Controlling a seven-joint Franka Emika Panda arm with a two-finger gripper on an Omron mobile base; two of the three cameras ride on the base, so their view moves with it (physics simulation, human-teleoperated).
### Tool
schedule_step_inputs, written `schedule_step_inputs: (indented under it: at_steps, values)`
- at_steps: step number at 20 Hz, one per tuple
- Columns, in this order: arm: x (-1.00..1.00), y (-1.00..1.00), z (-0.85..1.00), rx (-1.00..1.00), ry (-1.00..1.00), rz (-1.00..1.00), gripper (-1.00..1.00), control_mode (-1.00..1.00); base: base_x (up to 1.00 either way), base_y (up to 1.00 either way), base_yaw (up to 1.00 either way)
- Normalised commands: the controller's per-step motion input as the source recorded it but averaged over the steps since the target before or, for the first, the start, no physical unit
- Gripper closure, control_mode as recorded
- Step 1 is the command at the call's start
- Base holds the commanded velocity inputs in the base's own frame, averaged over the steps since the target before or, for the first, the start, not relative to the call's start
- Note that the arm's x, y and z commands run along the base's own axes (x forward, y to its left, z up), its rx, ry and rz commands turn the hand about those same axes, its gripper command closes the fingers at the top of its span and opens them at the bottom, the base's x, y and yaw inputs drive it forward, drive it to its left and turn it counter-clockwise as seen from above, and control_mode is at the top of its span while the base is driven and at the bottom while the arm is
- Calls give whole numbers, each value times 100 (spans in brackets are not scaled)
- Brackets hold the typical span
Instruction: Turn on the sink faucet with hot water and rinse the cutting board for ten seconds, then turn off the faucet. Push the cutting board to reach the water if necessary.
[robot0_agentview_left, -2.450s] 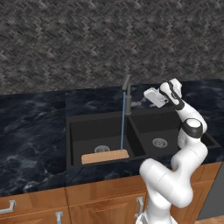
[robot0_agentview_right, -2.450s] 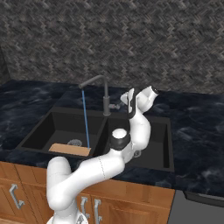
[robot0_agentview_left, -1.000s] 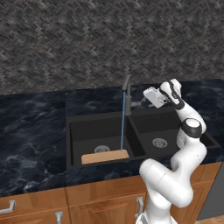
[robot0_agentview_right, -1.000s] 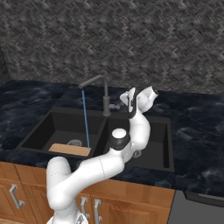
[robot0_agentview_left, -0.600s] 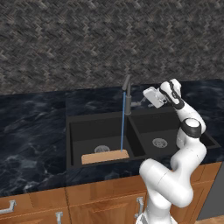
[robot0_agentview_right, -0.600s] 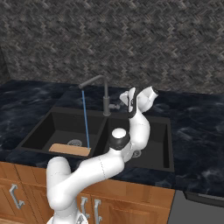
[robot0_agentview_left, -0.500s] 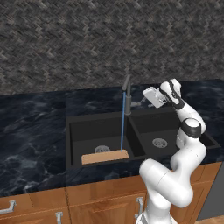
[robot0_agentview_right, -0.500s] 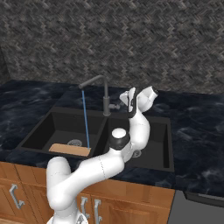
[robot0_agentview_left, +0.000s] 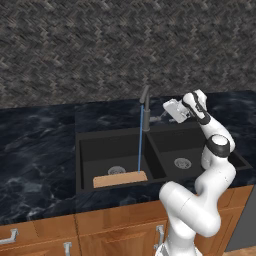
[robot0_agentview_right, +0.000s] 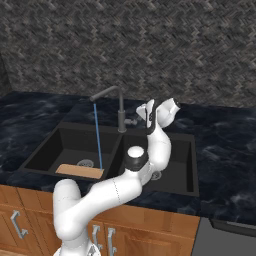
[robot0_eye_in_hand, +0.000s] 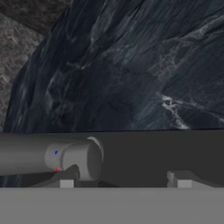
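Note:
The sink faucet (robot0_agentview_left: 145, 107) (robot0_agentview_right: 121, 114) stands behind the divider of the black double sink (robot0_agentview_left: 98, 151) (robot0_agentview_right: 51, 146). From its spout the water (robot0_agentview_left: 140, 140) (robot0_agentview_right: 98, 141) falls in a thin blue stream onto the cutting board (robot0_agentview_left: 120, 179) (robot0_agentview_right: 80, 171), which lies flat at the front of the left basin. My gripper (robot0_agentview_left: 168, 110) (robot0_agentview_right: 138, 114) hovers just right of the faucet post, at lever height. In the hand view the grey lever (robot0_eye_in_hand: 72, 158), marked with a red and a blue dot, lies by the left fingertip (robot0_eye_in_hand: 66, 179). The gripper (robot0_eye_in_hand: 124, 182) is open, its jaws well apart.
Dark marbled counter (robot0_agentview_left: 35, 150) (robot0_agentview_right: 227, 145) (robot0_eye_in_hand: 131, 65) surrounds the sink, with a grey stone wall (robot0_agentview_left: 100, 50) behind. The right basin (robot0_agentview_left: 182, 162) holds just its drain. Wooden cabinet fronts (robot0_agentview_left: 115, 230) run below.

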Motion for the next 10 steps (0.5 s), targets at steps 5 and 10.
schedule_step_inputs:
  at_steps: [5,10]
  values:
    - [0,45,-22,-2,1,0,-100,-100,0,0,0]
    - [0,49,-23,-2,0,0,-100,-100,0,0,0]
